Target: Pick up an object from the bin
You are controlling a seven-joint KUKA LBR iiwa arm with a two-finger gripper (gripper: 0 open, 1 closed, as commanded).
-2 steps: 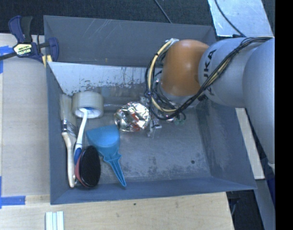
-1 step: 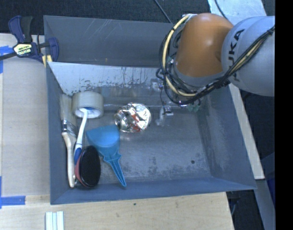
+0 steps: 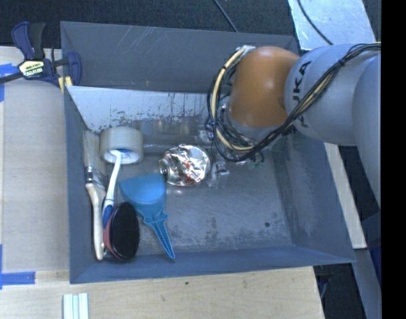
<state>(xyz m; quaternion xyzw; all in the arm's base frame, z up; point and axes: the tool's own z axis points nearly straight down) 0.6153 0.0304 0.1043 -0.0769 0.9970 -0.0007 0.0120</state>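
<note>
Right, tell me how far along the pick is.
Done: the gripper is down in the bin, beside the crumpled foil ball. In hand: nothing that I can see; the ball lies on the bin floor. Left: grasp and lift, likely that ball. The tape roll, funnel and brush lie untouched at the left.

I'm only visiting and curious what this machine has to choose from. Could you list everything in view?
Bin: one, grey metal, mid-view.
Tape roll: one, grey, back left of the bin.
Crumpled foil ball: one, silver with red flecks, middle.
Funnel: one, blue, front left.
Toothbrush: one, white and blue, between tape roll and front left corner.
Oval object: one, black, front left corner.
Handle: one, cream, along the left wall.
Robot arm: one, grey, from the right; orange wrist cover right of the foil ball.
</note>
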